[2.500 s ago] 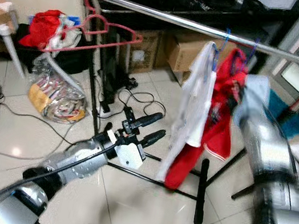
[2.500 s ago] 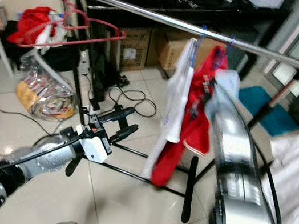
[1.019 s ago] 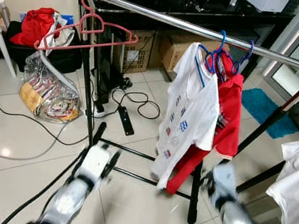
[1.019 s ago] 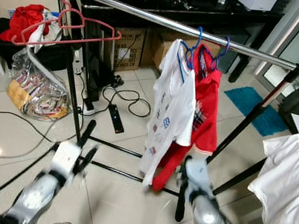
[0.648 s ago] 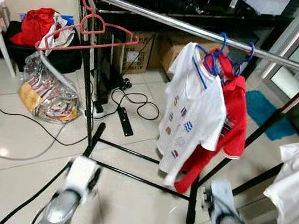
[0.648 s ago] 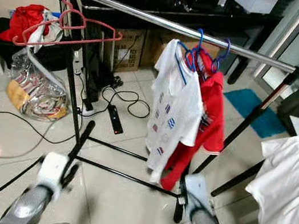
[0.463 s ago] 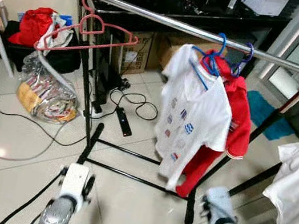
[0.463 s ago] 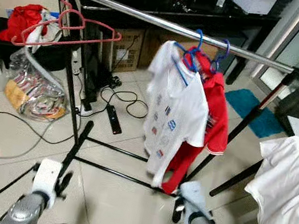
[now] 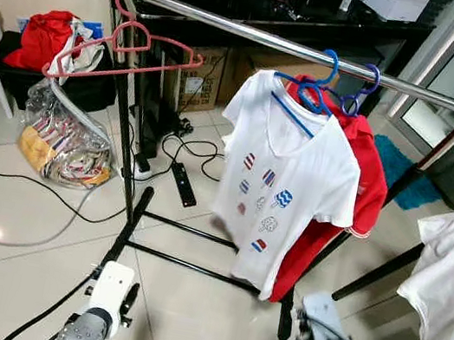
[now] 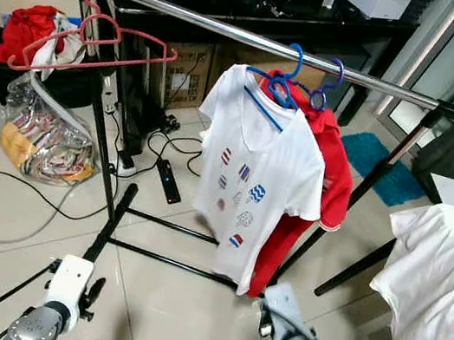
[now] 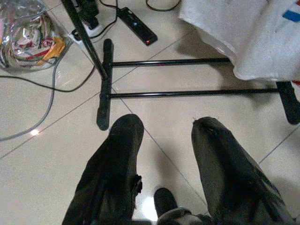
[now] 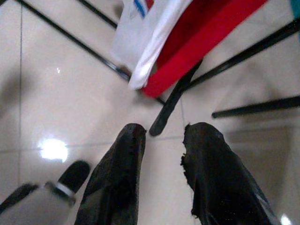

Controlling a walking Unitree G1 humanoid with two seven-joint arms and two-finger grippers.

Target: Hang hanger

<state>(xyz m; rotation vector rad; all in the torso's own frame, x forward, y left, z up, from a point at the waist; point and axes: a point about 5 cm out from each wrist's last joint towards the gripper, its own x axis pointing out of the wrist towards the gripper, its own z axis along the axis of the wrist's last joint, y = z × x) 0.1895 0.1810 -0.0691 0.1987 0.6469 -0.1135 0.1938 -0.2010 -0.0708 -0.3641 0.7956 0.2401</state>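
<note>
I see the white printed T-shirt on its blue plastic hanger (image 9: 297, 94) on the chrome rail (image 9: 259, 35) — left gripper (image 11: 161, 126) and right gripper (image 12: 163, 133) both low, fingers parted, empty.

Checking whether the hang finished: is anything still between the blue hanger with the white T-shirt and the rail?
Nothing visible. The blue hanger with the white T-shirt already hooks over the rail, beside the red shirt. Both end effectors hang low, open and empty.

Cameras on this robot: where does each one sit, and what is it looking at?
Head eyes: forward and down at the rail, white T-shirt; both arms low.
Left wrist: along the left gripper at floor, rack base.
Right wrist: along the right gripper at shirt hems.
All share the T-shirt.
</note>
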